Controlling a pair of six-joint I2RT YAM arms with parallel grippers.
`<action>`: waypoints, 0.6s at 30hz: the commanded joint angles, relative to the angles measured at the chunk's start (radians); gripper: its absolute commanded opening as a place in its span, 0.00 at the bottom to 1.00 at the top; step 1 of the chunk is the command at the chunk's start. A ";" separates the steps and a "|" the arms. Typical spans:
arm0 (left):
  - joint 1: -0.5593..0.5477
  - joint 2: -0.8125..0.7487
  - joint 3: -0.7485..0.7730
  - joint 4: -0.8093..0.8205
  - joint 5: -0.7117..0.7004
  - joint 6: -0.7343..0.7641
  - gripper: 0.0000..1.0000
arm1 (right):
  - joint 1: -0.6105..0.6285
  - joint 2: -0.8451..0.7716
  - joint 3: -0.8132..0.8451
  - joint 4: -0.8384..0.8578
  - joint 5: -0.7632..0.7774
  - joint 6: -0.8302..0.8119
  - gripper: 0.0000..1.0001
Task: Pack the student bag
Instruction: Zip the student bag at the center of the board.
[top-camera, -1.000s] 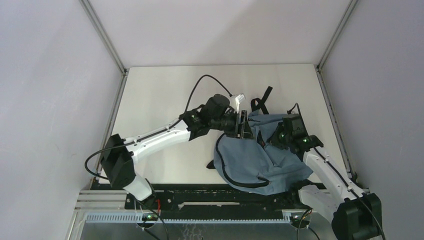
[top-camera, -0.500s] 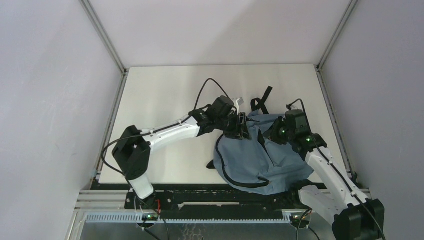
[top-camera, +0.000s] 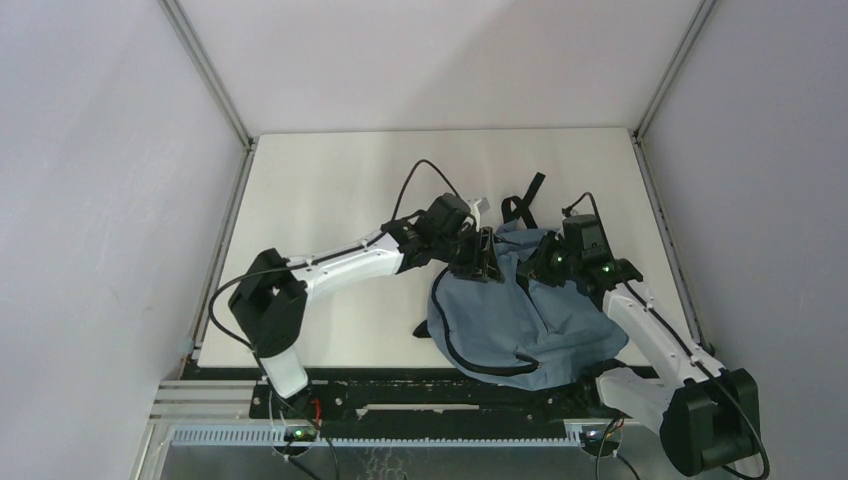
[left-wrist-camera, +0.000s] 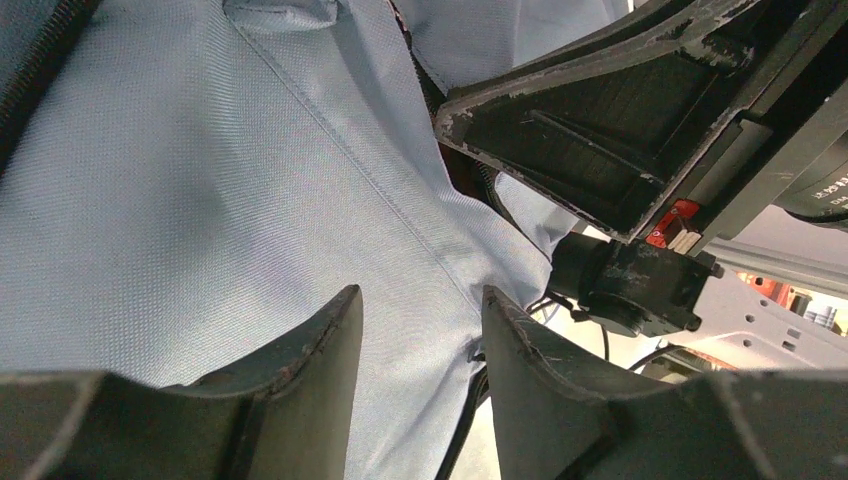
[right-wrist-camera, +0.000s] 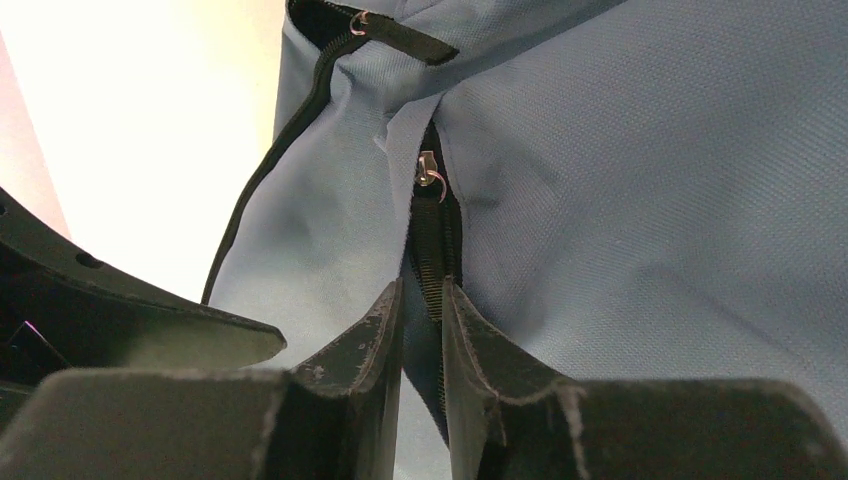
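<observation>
Student bag (top-camera: 520, 320) shows soft, woven, dusty-blue fabric.

I see a dusty-blue student bag (top-camera: 500, 320) with black zipper trim (right-wrist-camera: 428, 250) and black straps (top-camera: 533, 188). My arms (top-camera: 340, 262) are white with black joints, and the table (top-camera: 320, 190) is cream.

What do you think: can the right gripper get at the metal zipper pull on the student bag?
Probably yes: the right gripper is at the student bag, and the metal zipper pull lies just ahead of its fingertips, uncovered.
</observation>
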 joint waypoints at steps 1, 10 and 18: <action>0.003 0.015 0.037 0.048 0.043 -0.022 0.51 | 0.001 0.028 0.020 0.067 -0.019 -0.020 0.28; 0.003 0.023 0.034 0.051 0.053 -0.024 0.51 | 0.000 0.108 0.008 0.121 -0.031 -0.019 0.30; 0.002 0.031 0.025 0.067 0.066 -0.035 0.50 | 0.000 0.160 0.008 0.151 -0.019 -0.016 0.25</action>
